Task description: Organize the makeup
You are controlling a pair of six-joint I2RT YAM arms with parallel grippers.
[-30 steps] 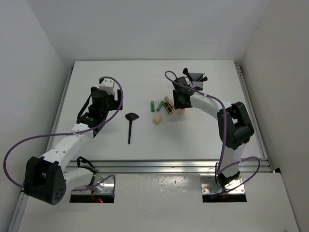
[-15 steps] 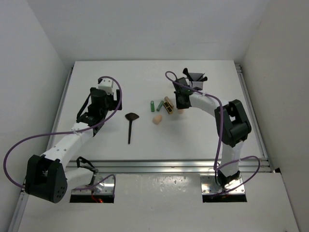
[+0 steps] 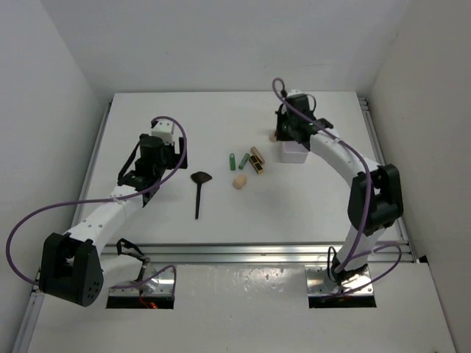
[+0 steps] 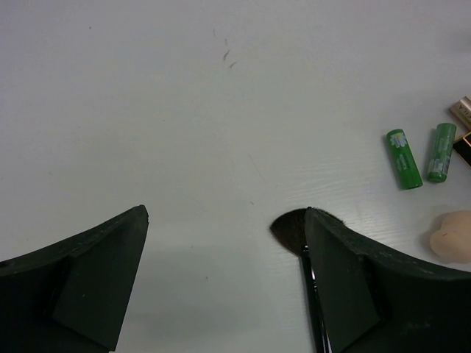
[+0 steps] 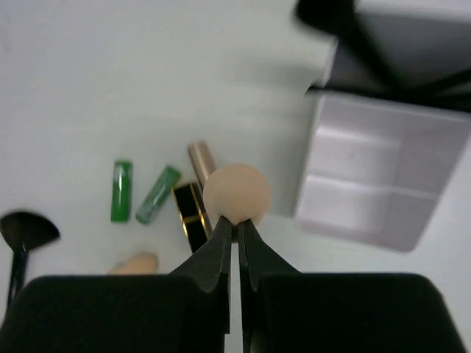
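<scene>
- Six pieces of the makeup lie loose near the middle of the tabletop (image 3: 294, 213): a black fan brush (image 3: 199, 184), two green tubes (image 3: 232, 161), a tan tube (image 3: 257, 153), a black-gold tube (image 3: 256, 165) and a peach sponge (image 3: 240, 182).
- One more piece, the held sponge (image 5: 236, 193), is pinched at its narrow end between the closed tips of the right gripper (image 5: 237, 224). It is raised off the tabletop, just beside the left side of the white three-compartment box (image 5: 383, 165).
- That box stands toward the far right corner of the tabletop. Dark, brush-like things sit in its far compartment, too blurred in the wrist view to name further. Its other two compartments show nothing inside.
- Holding nothing, the left gripper (image 4: 226, 213) hovers over the left half of the tabletop with its jaws spread wide. The fan brush's head lies just beside its right finger.
- Judged from this, the sorting is in its early part. Only the far compartment has anything in it, the held sponge looks bound for the box, and all six loose pieces are yet to be put away.
</scene>
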